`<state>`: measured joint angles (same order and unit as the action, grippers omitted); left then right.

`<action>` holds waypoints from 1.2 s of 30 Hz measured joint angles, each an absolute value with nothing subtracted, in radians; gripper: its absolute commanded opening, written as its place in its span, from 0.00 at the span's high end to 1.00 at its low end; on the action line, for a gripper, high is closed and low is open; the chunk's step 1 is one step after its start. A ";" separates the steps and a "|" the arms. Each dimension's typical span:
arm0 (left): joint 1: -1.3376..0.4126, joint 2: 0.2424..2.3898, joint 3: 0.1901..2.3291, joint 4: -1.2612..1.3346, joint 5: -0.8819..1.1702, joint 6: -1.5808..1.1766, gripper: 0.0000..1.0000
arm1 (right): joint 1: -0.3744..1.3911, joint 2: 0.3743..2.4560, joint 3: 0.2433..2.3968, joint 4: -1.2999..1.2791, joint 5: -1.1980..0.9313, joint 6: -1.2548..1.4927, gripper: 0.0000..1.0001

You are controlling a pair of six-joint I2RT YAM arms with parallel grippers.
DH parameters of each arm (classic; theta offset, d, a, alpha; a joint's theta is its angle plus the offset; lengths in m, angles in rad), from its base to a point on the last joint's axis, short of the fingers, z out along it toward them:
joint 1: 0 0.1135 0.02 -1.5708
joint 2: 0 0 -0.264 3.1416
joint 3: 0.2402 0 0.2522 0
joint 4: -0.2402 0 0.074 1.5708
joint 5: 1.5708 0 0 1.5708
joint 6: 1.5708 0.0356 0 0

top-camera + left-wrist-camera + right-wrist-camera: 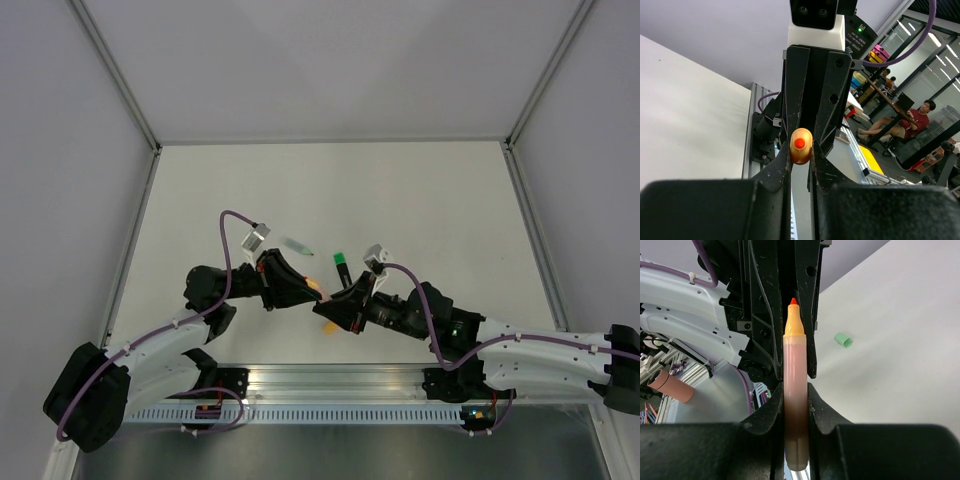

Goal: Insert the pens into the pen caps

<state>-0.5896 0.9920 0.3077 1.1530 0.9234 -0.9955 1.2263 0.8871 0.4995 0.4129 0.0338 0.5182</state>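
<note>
The translucent orange-pink pen [794, 370] is held between both grippers above the table, uncapped, its red tip [799, 143] pointing at the left wrist camera. My left gripper [801, 152] is shut on the pen's barrel, just behind the orange nose [316, 289]. My right gripper [795, 397] is shut on its barrel, and the two meet head-on [335, 303]. The pale green pen [296, 245] lies on the table behind the left gripper. A black pen with a green end [341, 264] lies behind the right gripper. A pale green cap [843, 340] lies on the table. A small orange cap [328, 328] lies just in front of the grippers.
The white table [420, 200] is walled on three sides by grey panels. An aluminium rail [330, 385] carrying the arm bases runs along the near edge. Purple cables [232, 225] loop above both wrists.
</note>
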 measured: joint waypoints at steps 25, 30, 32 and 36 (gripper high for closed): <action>-0.563 0.976 0.390 0.835 0.895 -0.889 0.12 | 1.158 0.921 0.583 0.188 0.134 0.501 1.00; -0.570 0.892 0.490 0.439 0.740 -0.706 0.15 | 1.050 0.829 0.692 -0.035 0.287 0.499 1.00; -0.584 0.866 0.519 0.290 0.645 -0.618 0.16 | 1.017 0.816 0.746 -0.114 0.346 0.484 1.00; -0.714 0.946 0.601 0.035 0.436 -0.500 0.18 | 0.988 0.800 0.797 -0.197 0.428 0.453 1.00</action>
